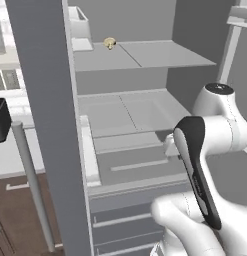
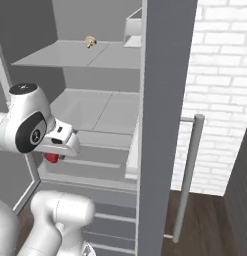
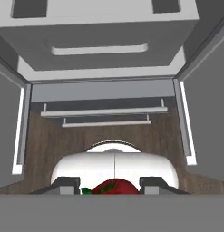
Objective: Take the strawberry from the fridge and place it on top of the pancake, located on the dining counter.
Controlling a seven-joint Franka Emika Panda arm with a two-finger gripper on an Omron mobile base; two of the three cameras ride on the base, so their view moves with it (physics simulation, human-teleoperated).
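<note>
- Fridge [image 1: 145, 120] stands open; pale grey shelves inside, two drawers below.
- Gripper [image 3: 111, 185] sits low at the front of the fridge, just outside the lower shelf edge, pointing down toward the wooden floor [image 3: 109, 136] and the bottom drawers [image 3: 104, 111].
- Strawberry [image 3: 114, 186] sits between the two dark finger tips in the hand view, green leaves to its left. In the right base view a red patch [image 2: 52, 157] shows just under the hand.
- Jaws: narrow, closed on the strawberry, which looks lifted clear of any shelf.
- Small tan mushroom-like item [image 1: 110, 43] rests on the upper shelf, far back, well apart from the hand. Not the target.
- Left door [image 1: 50, 125] and right door [image 2: 165, 125] both swung out; the bar handle [image 2: 187, 175] on the right door is away from the arm's exit path.
- Step in hand, as I judge it: pick done, carry-out beginning.
- Next move calls for: backing the hand out between the doors without clipping them, keeping the grip firm, then driving the base toward the dining desk to find the pancake.
- Risk: a tiny round fruit may slip during a wide swing.
</note>
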